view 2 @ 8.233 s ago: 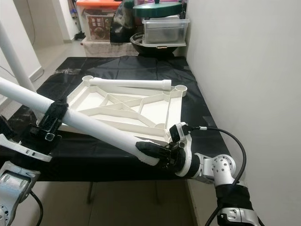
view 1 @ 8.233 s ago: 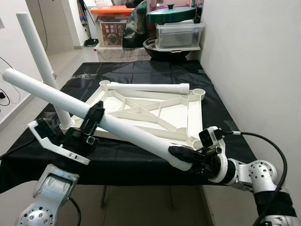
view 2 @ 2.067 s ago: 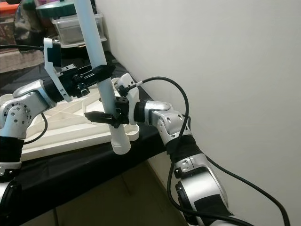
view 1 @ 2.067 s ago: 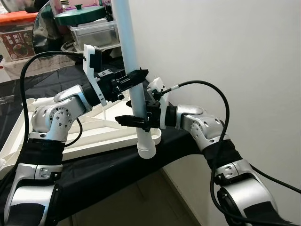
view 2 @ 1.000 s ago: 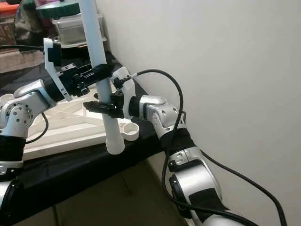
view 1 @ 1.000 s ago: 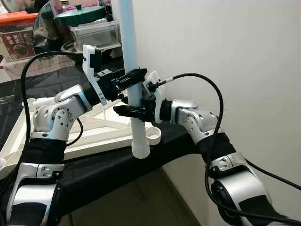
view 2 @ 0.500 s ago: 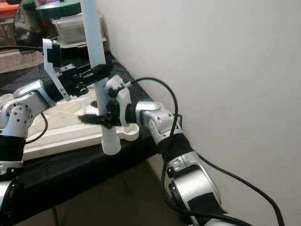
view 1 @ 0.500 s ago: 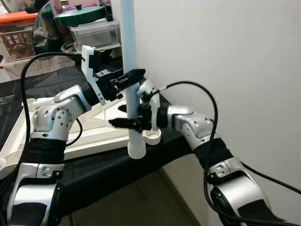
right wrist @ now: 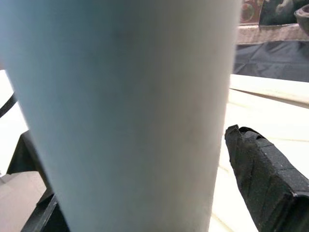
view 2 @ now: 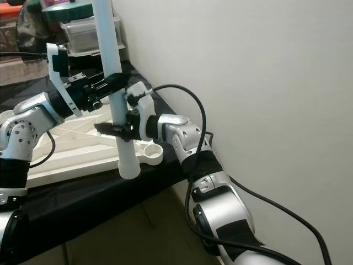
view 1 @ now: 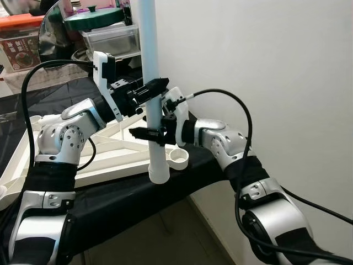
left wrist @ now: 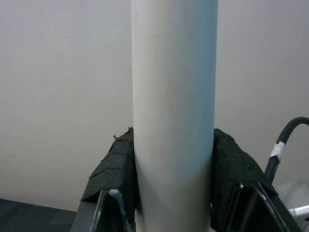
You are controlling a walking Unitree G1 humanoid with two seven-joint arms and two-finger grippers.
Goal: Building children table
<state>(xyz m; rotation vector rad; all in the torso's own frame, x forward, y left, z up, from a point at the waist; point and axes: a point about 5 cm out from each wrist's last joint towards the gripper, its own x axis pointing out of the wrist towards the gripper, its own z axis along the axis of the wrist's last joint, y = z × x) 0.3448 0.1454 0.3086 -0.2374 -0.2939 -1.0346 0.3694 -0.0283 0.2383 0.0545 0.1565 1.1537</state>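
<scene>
Leg: you have the white table leg (view 1: 150, 66) standing upright, its lower end (view 1: 158, 174) hanging in front of the desk's near edge, just beside the corner socket (view 1: 178, 158) of the tabletop frame and not seated in it.
Left hand: your left hand (view 1: 150, 90) is clamped on the leg from the left, above the right one; in the left wrist view both black pads (left wrist: 227, 159) press against the tube's sides.
Right hand: your right hand (view 1: 148, 134) reaches in from the right and sits lower on the leg. In the right wrist view one black finger (right wrist: 263, 166) stands a little apart from the tube; the other is hidden behind it, so you cannot tell whether this grip is closed.
Tabletop frame: the white ribbed frame (view 1: 105, 149) lies flat, underside up, on the desk, its round corner socket at the near right corner.
Desk: it is draped in black cloth (view 1: 110, 193) and runs along the white wall (view 1: 259, 61).
Background: a clear storage box (view 1: 107, 40) with a green lid (view 1: 91, 15) above it sits at the far end.
</scene>
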